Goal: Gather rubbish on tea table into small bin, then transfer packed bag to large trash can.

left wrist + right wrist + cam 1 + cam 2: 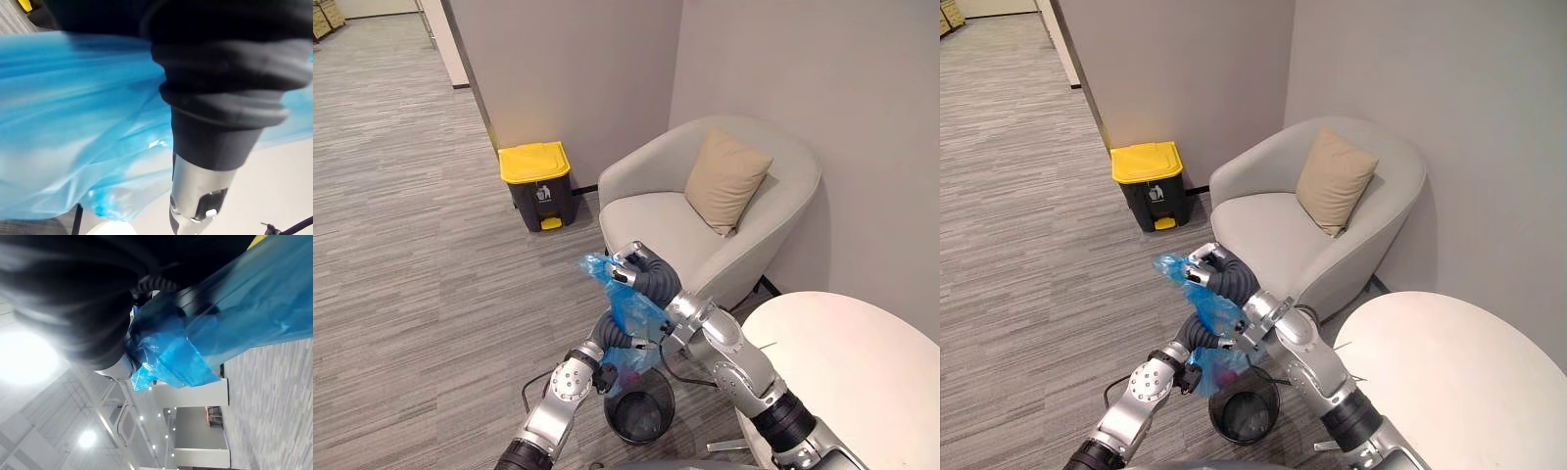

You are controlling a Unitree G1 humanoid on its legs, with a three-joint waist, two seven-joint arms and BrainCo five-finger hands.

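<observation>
Soft, even light fills the room; ceiling lamps [27, 357] flare white in my right wrist view, the blue bag [98, 122] glints, and shadows under the armchair [656, 220] are faint.

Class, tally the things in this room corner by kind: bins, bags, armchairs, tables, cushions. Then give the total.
Bins: 2 (dark pedal bin with yellow lid, small black mesh wastebasket)
Bags: 1 (blue plastic bag)
Armchairs: 1 (light grey upholstered armchair)
Tables: 1 (round white table)
Cushions: 1 (beige square cushion)
Total: 6
</observation>
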